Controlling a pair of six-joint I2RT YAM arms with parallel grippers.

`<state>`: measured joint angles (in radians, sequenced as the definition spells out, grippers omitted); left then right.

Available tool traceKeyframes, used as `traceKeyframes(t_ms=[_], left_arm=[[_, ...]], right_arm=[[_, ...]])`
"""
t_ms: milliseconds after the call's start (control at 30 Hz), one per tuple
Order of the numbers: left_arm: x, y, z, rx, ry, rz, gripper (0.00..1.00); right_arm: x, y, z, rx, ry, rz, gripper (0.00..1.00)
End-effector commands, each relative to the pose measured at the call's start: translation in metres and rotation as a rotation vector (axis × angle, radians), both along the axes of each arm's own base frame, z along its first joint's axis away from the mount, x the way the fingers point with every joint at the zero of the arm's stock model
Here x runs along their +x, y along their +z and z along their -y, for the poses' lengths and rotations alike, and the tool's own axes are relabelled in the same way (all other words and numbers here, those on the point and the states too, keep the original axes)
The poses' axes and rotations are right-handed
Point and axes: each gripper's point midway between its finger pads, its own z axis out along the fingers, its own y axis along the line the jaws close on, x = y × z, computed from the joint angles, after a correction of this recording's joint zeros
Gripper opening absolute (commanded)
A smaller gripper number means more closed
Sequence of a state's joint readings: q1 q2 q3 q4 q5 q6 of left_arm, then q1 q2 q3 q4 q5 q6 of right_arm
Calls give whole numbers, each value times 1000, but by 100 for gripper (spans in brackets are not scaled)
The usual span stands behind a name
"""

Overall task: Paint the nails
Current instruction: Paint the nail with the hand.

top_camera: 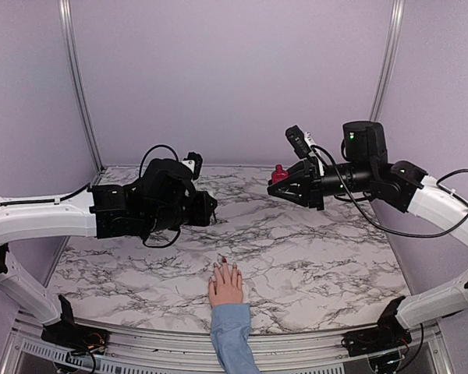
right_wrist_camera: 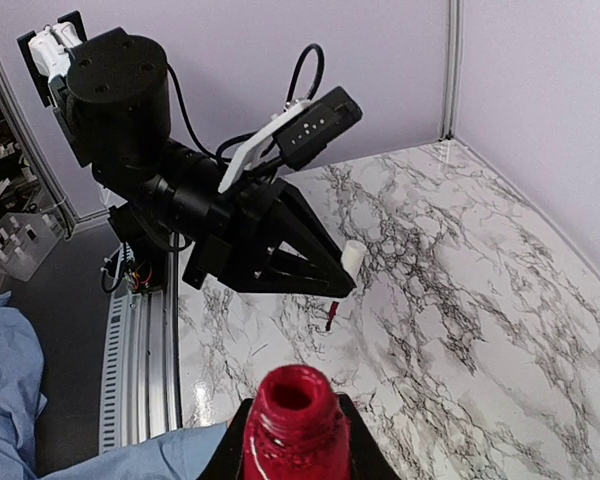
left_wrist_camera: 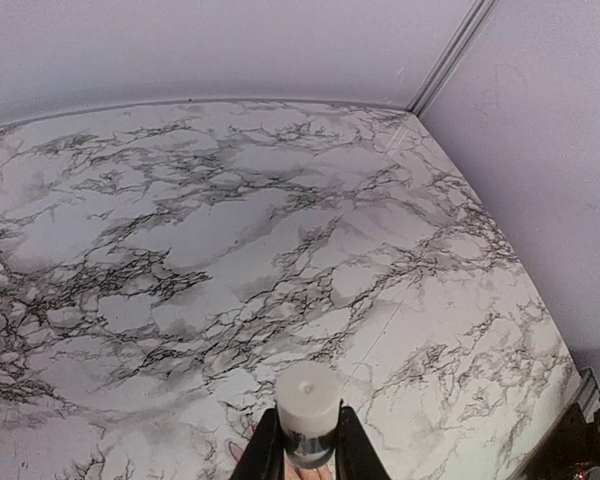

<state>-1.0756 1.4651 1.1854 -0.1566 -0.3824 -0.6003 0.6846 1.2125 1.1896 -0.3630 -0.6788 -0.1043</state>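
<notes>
A pale pink hand [top_camera: 226, 285] in a light blue sleeve [top_camera: 232, 336] lies flat at the table's near edge. Of its nails [top_camera: 221, 268], the middle finger's shows red polish; the others are too small to tell their colour. My left gripper [top_camera: 211, 209] hangs above and left of the hand, shut on the white cap [left_wrist_camera: 308, 398]. The cap's dark red brush [right_wrist_camera: 331, 316] points down toward the fingertips. Farther back on the right, my right gripper [top_camera: 275, 185] is raised and shut on the open red polish bottle [right_wrist_camera: 294, 425], also seen as a red bottle [top_camera: 278, 173] from above.
The marble tabletop [top_camera: 320, 257] is walled by purple panels at the back and sides. A metal rail [top_camera: 140, 351] runs along the near edge, where both arm bases stand. The left arm's black body [right_wrist_camera: 180, 190] fills the upper left of the right wrist view.
</notes>
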Motion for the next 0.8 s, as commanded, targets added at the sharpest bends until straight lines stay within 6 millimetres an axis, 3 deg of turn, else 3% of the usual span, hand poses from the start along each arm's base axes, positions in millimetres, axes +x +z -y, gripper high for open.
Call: traceKeyframes(t_ms=[0, 233, 533, 767], left_arm=[[7, -28, -5, -4, 121, -37, 0], [11, -76, 11, 49, 135, -118, 0], [7, -110, 36, 40, 55, -193, 0], [13, -132, 39, 52, 58, -235, 0]], right_arm=[[4, 12, 6, 39, -39, 15, 0], [10, 7, 8, 31, -60, 5, 0], [25, 1, 4, 18, -79, -2, 0], [29, -4, 6, 5, -91, -7, 0]])
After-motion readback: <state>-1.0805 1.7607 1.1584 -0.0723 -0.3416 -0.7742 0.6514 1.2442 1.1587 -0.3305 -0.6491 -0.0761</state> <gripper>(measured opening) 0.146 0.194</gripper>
